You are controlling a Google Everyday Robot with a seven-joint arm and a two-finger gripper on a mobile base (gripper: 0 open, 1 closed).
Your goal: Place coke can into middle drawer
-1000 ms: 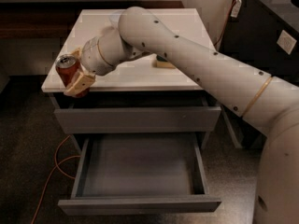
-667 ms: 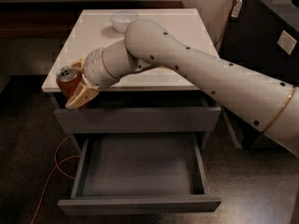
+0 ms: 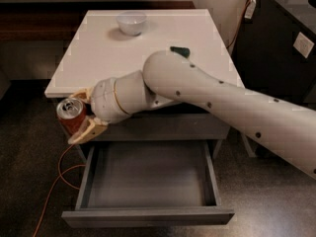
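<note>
The red coke can (image 3: 70, 115) with its silver lid up hangs upright in the air, off the table's front left corner. My gripper (image 3: 79, 116) is shut on it, one tan finger (image 3: 88, 131) around the can's lower front and the other behind it. The can sits above and to the left of the open middle drawer (image 3: 148, 214), whose grey interior holds nothing. My white arm reaches in from the right, across the cabinet's front.
A white tabletop (image 3: 98, 58) carries a white bowl (image 3: 131, 22) at the back and a small dark green object (image 3: 179, 51) near the arm. An orange cable (image 3: 54, 191) trails on the floor at the left. A black cabinet (image 3: 286, 38) stands at the right.
The arm has carried the can forward and down, off the table's front left corner and closer to the open drawer. The green object has come into view.
</note>
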